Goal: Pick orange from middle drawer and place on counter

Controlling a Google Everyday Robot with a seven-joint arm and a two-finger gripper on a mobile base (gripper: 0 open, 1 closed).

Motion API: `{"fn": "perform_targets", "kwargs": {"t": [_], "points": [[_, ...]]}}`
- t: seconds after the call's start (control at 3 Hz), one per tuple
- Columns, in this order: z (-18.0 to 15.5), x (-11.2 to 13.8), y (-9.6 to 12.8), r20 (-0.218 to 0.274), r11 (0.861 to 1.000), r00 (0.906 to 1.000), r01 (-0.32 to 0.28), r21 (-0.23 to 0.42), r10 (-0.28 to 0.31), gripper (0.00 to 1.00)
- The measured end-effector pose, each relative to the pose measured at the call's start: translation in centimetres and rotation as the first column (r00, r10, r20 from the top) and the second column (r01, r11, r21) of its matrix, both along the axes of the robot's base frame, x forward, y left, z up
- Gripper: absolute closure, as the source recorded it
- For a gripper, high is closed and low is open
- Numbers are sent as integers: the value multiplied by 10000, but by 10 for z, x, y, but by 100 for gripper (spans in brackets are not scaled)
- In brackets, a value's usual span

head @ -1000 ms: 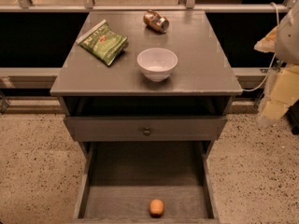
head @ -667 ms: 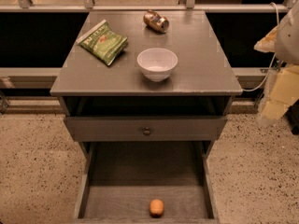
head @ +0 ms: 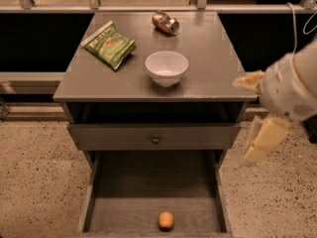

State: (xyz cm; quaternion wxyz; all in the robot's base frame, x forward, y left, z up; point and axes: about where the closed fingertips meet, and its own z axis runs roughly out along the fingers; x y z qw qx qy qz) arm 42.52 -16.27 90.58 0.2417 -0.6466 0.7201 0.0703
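The orange point(head: 166, 220) lies near the front of the open middle drawer point(head: 129, 182), on its plain grey floor. The counter point(head: 213, 58) is the grey top of the cabinet above it. My gripper point(head: 253, 112) hangs at the right of the cabinet, level with the counter's front right corner, well above and to the right of the orange. Its two cream fingers point(head: 262, 142) are spread apart and hold nothing.
On the counter stand a white bowl point(head: 166, 67), a green chip bag point(head: 109, 44) and a brownish can point(head: 165, 22) lying on its side. A closed drawer front with a round knob point(head: 155, 139) sits above the open drawer. Speckled floor lies on both sides.
My gripper and arm have moved left, from the right edge of the view toward the cabinet's front right corner. The orange and the counter objects have not moved.
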Motion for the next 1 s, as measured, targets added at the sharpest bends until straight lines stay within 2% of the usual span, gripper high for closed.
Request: {"fn": "perform_targets", "kwargs": {"t": [0.33,0.67,1.0], "points": [[-34,-4,3,647,9748,9977,-333,2206,194,0],[-25,-7,7,905,9690,9951,-611,2394,404,0],[-70,-6,14,567,9473,9981,-428,3174,261,0]]}}
